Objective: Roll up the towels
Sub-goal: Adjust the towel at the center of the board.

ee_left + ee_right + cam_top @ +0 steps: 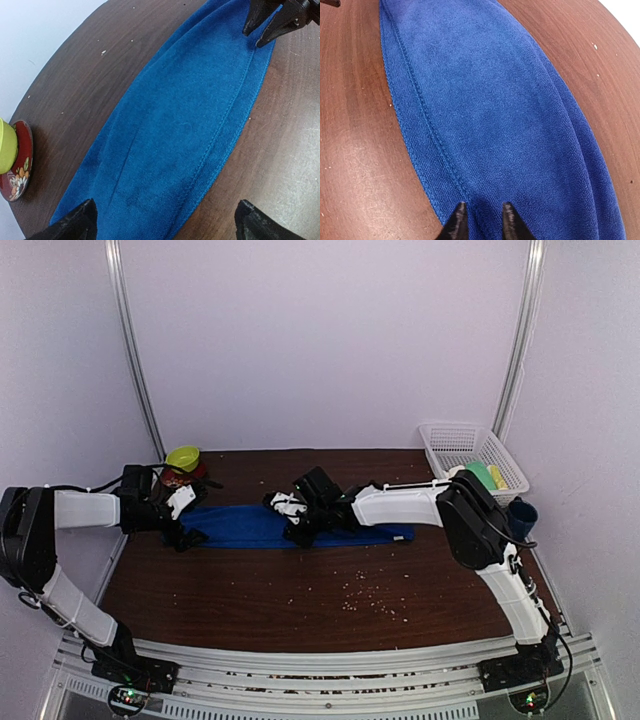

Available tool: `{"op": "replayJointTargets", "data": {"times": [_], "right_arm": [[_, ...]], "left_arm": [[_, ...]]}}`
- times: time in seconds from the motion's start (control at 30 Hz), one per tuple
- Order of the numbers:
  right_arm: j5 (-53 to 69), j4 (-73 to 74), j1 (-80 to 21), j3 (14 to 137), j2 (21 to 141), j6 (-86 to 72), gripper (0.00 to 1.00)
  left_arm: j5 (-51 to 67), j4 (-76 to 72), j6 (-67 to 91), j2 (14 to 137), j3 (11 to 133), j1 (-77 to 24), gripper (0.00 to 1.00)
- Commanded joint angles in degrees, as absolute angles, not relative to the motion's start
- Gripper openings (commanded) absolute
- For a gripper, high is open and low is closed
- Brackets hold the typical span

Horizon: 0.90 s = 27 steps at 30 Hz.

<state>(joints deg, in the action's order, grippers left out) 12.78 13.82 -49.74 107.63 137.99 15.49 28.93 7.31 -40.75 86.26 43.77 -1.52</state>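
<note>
The blue towel (240,526) lies flat and unrolled on the table (300,590), the left pincer (165,220) spread wide astride one end and the right pincer (481,220) slightly apart mid-length, so all the rolling is left to do.

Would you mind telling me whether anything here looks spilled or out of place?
Yes: pale crumbs lie scattered over the wooden table on the near side of the blue towel, like a spill. The towel itself lies flat.

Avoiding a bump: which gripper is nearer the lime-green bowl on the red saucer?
Left. The left gripper is at the end of the blue cloth towel beside the bowl; the right gripper is over the towel's middle.
</note>
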Motion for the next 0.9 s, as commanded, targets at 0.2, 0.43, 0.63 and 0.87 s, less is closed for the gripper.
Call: {"op": "replayJointTargets", "data": {"times": [0.2,0.43,0.63,0.87], "right_arm": [[12.44,15.60,-49.33,110.06,137.90,16.62,0.20],[12.33,16.52,-48.79,111.34,139.70,16.23,0.23],[13.09,17.49,-48.71,111.92,140.71,16.43,0.28],[13.87,18.13,-48.71,112.41,141.41,16.45,0.30]], "left_arm": [[29.18,5.00,-40.31,87.45,43.42,-1.88,0.98],[29.00,5.01,-40.33,87.45,43.39,-1.97,0.98],[28.89,5.01,-40.27,87.54,43.42,-2.07,0.98],[28.76,5.01,-40.19,87.61,43.51,-2.10,0.98]]}}
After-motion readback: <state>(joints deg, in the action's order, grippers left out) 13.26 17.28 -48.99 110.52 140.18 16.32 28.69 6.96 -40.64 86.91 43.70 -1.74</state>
